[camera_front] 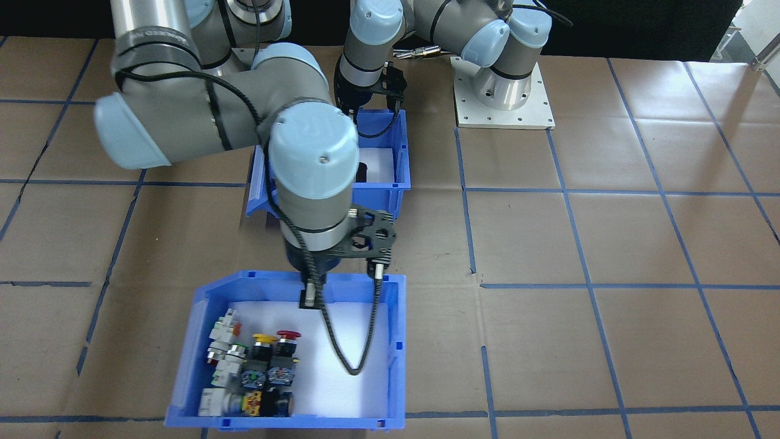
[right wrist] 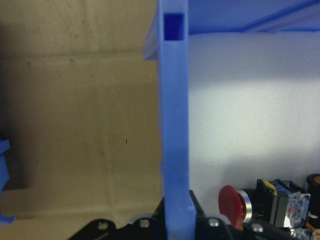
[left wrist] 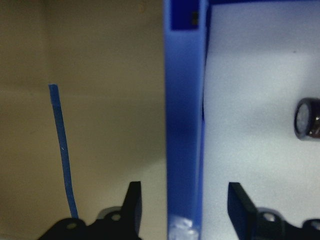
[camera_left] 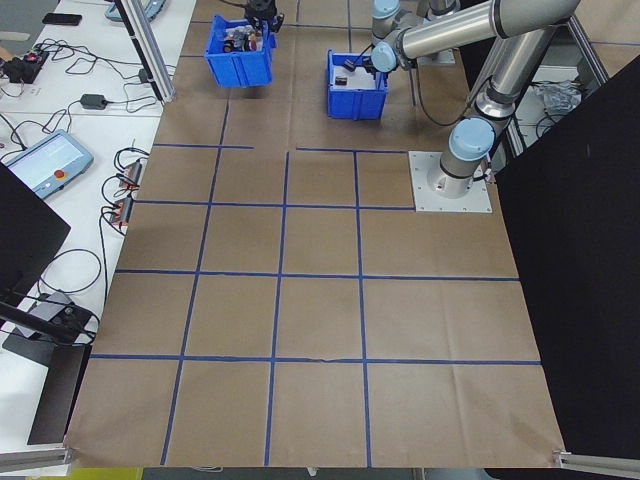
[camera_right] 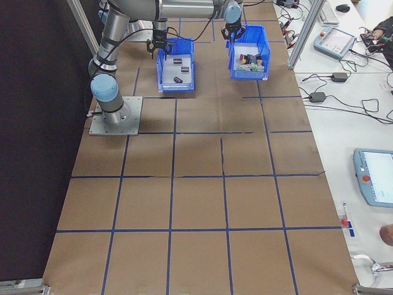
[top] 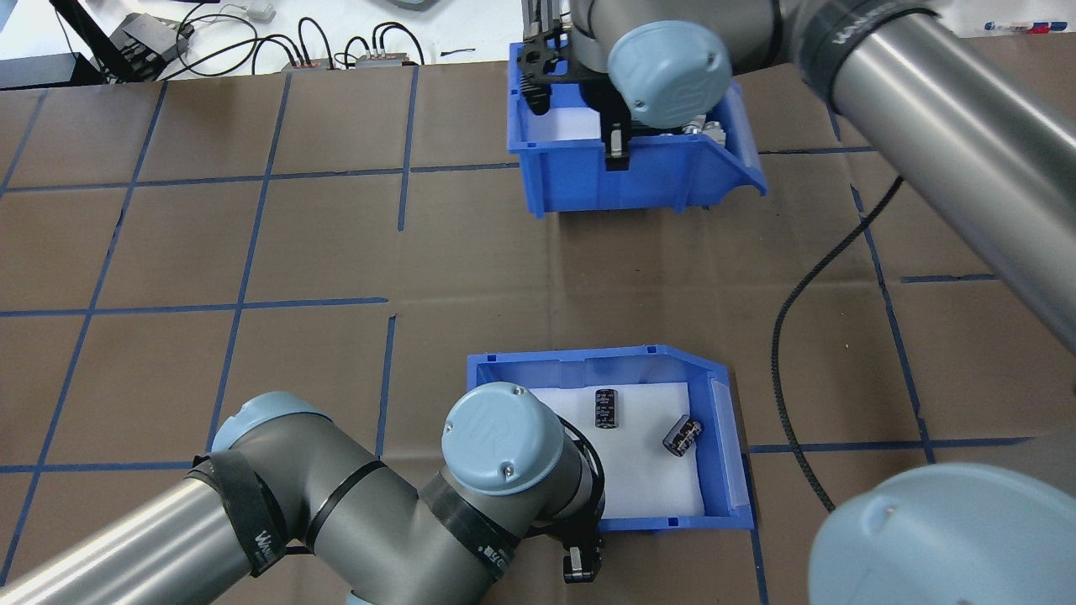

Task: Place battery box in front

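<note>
Our left gripper straddles the blue plastic battery box's wall, jaws open, unclamped. Our right gripper pinches the blue plastic switch bin's wall. We judge a one-wall hold could tip the box, rolling the dark cylindrical cells.

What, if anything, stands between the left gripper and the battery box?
Nothing visible does. The left gripper is open astride the battery box wall, one finger outside, one inside. The switch bin, clamped by the right gripper, lies farther from the robot.
</note>
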`<state>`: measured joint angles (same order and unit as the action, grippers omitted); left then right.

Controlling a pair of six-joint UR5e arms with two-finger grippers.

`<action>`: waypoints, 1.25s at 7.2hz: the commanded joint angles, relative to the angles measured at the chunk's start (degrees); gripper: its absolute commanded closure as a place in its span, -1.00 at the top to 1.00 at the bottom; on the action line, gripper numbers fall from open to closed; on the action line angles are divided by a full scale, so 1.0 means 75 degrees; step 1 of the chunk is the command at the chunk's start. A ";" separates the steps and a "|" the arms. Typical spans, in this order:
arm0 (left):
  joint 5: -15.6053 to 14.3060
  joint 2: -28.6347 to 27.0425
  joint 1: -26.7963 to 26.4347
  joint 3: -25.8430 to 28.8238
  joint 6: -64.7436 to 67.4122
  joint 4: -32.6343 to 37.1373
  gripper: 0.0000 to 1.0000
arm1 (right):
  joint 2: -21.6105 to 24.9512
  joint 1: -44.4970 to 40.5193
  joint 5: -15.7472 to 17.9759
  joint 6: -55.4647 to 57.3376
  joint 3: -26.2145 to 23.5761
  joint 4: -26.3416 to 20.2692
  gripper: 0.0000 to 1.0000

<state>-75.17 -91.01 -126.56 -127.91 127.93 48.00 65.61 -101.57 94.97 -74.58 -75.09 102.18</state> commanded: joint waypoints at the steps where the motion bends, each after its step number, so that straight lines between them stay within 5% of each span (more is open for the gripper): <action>1: -0.0089 0.0133 0.0012 -0.0019 -0.0169 -0.0480 -1.00 | 0.0904 0.1325 0.0017 -0.1229 -0.0731 -0.0019 -0.93; 3: -0.1153 0.0403 0.0175 0.0027 -0.0953 -0.0377 -1.00 | 0.1654 0.2369 0.0017 -0.2727 -0.1492 -0.0007 -0.93; 7: -0.1309 0.0850 0.2501 0.0203 -0.3760 0.0513 -1.00 | 0.3316 0.3766 -0.0099 -0.4479 -0.3667 0.0272 -0.93; 9: -0.1297 0.0640 0.3639 0.0506 -0.4946 0.0595 -1.00 | 0.4161 0.3839 -0.0042 -0.4775 -0.5017 0.1218 -0.93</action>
<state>-84.87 -85.44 -104.49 -125.63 96.62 51.89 92.56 -73.33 94.48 -109.36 -106.18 107.17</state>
